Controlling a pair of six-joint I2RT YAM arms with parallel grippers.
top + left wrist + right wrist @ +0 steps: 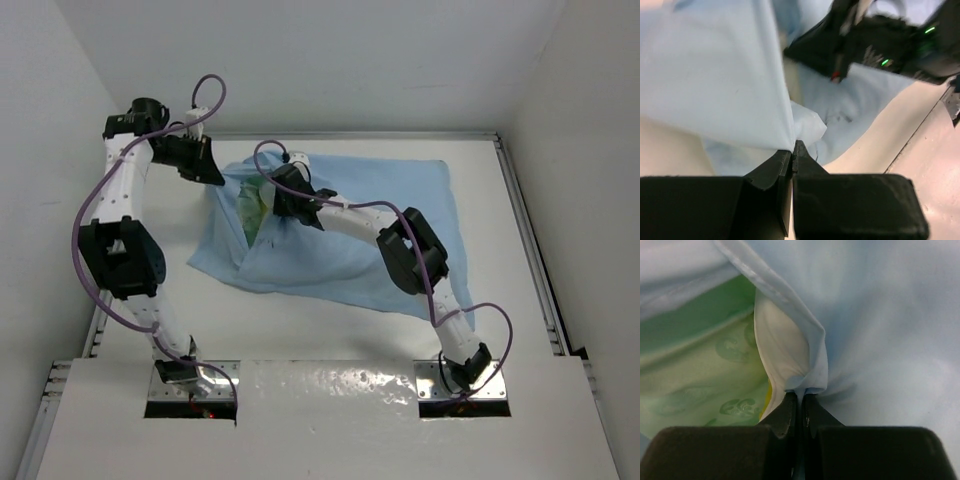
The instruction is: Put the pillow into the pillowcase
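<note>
Spread over the middle of the table (500, 330), light blue side up, mouth turned left: pillowcase (380, 220). At the near lip of the mouth: right gripper (801, 392), fingers together, clamped on the blue hem where it wraps a white corner of the pillow (782, 350), with a yellow streak beside it. Left of that, green patterned pillow exposed. Further back, at the far lip: left gripper (792, 150), pinched tight on the pillowcase edge, cloth hanging down from the fingertips.
</note>
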